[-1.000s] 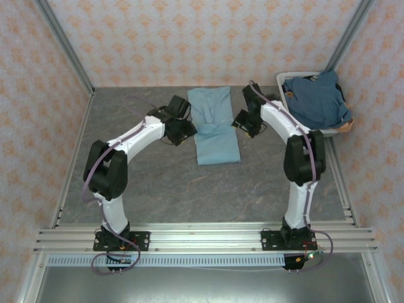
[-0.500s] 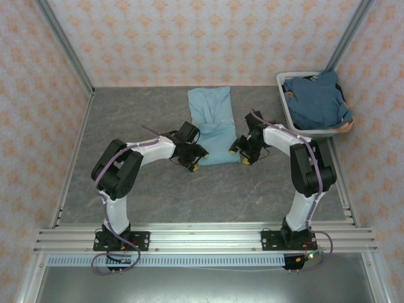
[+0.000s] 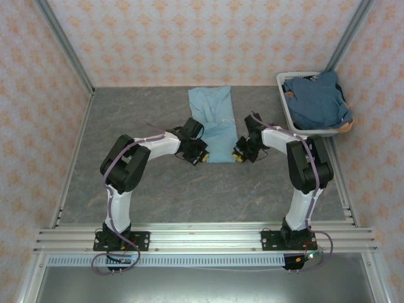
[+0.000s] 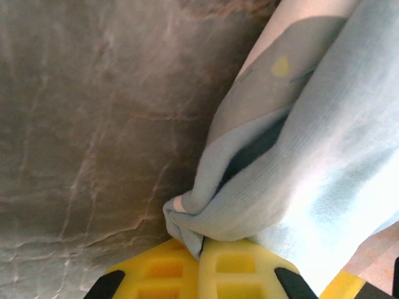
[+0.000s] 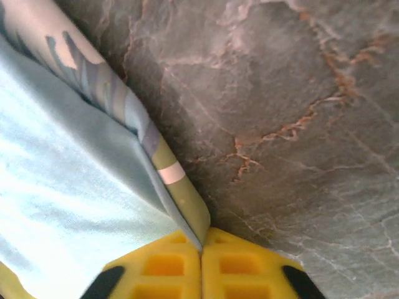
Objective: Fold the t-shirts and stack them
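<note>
A light sky-blue t-shirt (image 3: 213,121) lies folded into a long strip at the middle back of the grey table. My left gripper (image 3: 201,158) is at its near left corner, yellow fingers shut on a bunched fold of the light blue cloth (image 4: 249,187). At the near right corner my right gripper (image 3: 238,155) is shut, pinching the shirt's hem edge (image 5: 168,187) between its yellow fingers. Darker slate-blue t-shirts (image 3: 317,100) are heaped in the basket at the back right.
The white plastic laundry basket (image 3: 287,107) stands against the right wall at the back. Patterned walls and metal rails enclose the grey table (image 3: 146,196). Bare table surface lies to the left and in front of the shirt.
Both grippers came down and toward me from beside the shirt's middle to its near corners. Their fingers have shut on the cloth. The shirt's near edge now looks slightly shorter.
</note>
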{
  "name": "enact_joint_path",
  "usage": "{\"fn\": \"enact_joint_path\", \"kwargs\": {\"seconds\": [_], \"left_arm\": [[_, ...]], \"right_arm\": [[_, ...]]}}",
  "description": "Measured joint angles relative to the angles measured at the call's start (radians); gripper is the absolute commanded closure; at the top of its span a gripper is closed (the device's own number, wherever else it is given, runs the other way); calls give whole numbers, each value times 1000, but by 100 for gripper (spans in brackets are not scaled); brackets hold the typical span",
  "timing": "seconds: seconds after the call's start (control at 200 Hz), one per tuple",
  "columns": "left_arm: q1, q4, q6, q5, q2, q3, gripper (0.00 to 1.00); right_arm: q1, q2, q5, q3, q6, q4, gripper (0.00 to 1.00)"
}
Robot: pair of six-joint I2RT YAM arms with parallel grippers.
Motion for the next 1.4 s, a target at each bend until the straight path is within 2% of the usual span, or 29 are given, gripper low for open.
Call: {"fn": "enact_joint_path", "kwargs": {"seconds": [0.22, 0.37, 0.49, 0.59, 0.796, 1.071, 1.236, 1.401], "left_arm": [[50, -93, 100, -61, -21, 146, 100], [87, -160, 175, -83, -110, 269, 100], [95, -178, 206, -80, -185, 289, 100], [88, -188, 222, -63, -217, 250, 100], [43, -280, 268, -14, -267, 49, 100], [-94, -445, 332, 28, -472, -170, 100], [-161, -521, 331, 45, -589, -208, 100], [-178, -587, 319, 63, -674, -195, 100]], "right_arm": [[0, -6, 53, 184, 10, -75, 100], [0, -53, 86, 315, 21, -121, 100], [0, -108, 88, 345, 36, -143, 100], [4, -148, 71, 306, 51, -151, 100], [57, -243, 30, 109, 66, -201, 100], [177, -472, -46, -131, 76, -304, 100], [224, -602, -93, -174, 91, -379, 100], [226, -672, -132, -136, 111, -466, 100]]}}
